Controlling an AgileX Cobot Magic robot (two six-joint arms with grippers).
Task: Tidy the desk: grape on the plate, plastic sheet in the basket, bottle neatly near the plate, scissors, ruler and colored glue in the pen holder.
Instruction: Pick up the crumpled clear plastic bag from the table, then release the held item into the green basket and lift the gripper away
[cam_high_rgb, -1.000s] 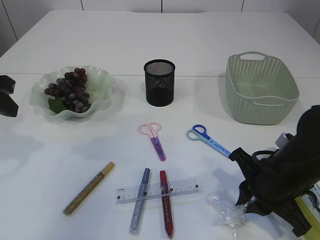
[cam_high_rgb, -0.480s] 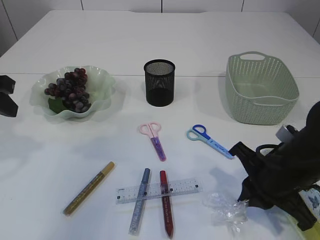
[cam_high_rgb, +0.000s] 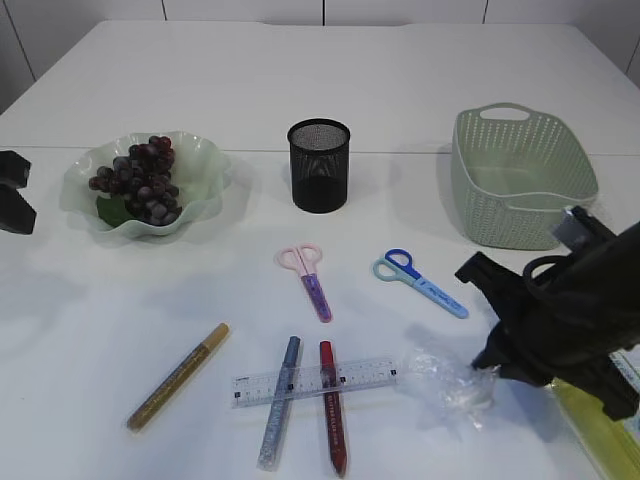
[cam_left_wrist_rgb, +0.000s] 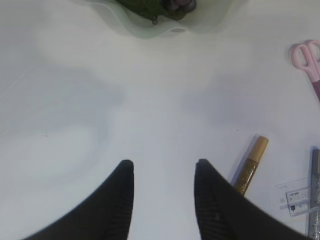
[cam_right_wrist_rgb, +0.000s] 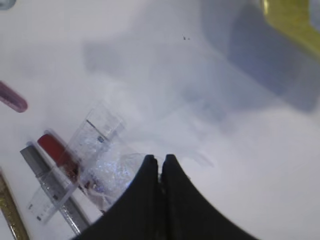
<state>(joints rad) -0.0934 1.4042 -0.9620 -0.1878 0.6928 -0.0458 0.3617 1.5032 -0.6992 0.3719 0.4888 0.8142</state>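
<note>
Plastic sheet (cam_high_rgb: 447, 383) has lifted, pinched in the right gripper (cam_high_rgb: 487, 372).

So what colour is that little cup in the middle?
Black mesh pen holder, clearest in the exterior view.

White table (cam_high_rgb: 420, 80): plate (cam_high_rgb: 205, 170) at 10 o'clock, mesh pen holder (cam_high_rgb: 319, 166) at 12, green basket (cam_high_rgb: 522, 180) at 2. Center: pink scissors (cam_high_rgb: 308, 275), blue scissors (cam_high_rgb: 420, 281). At 6: clear ruler (cam_high_rgb: 315, 381) crossing silver glue pen (cam_high_rgb: 279, 414) and red glue pen (cam_high_rgb: 332, 405). Gold glue pen (cam_high_rgb: 178, 376) at 7.
</note>
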